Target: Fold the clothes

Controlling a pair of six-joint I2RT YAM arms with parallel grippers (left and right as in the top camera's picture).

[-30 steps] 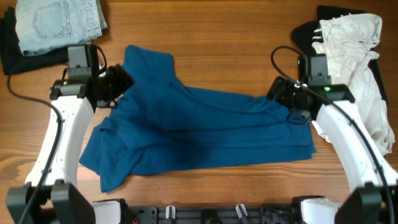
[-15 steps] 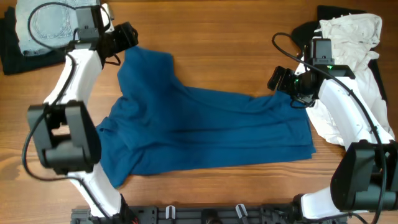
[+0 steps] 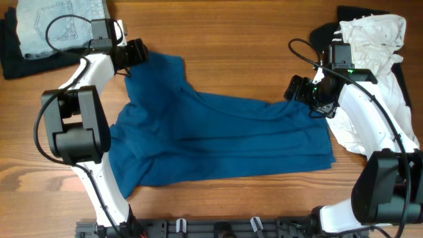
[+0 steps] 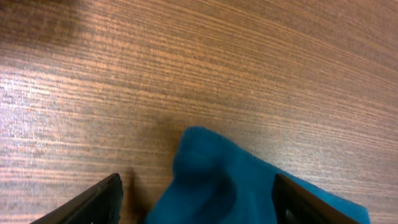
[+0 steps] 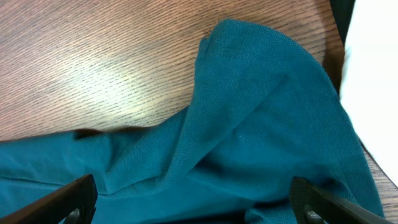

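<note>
The clothes, a dark blue T-shirt, lie spread and rumpled across the middle of the table. My left gripper hovers at the shirt's far left corner. It is open, and in the left wrist view that corner pokes up between the two fingers without being pinched. My right gripper is over the shirt's upper right edge, also open. The right wrist view shows folds of blue cloth below the wide-apart jaws of this gripper, with nothing held.
Pale denim lies on a dark cloth at the back left. A crumpled white garment on black cloth fills the right side, close to the right arm; its edge shows beside the shirt.
My left arm has swung from the shirt's left side up to its far left corner. My right gripper has dropped slightly toward the shirt's right edge. Both stay open.
</note>
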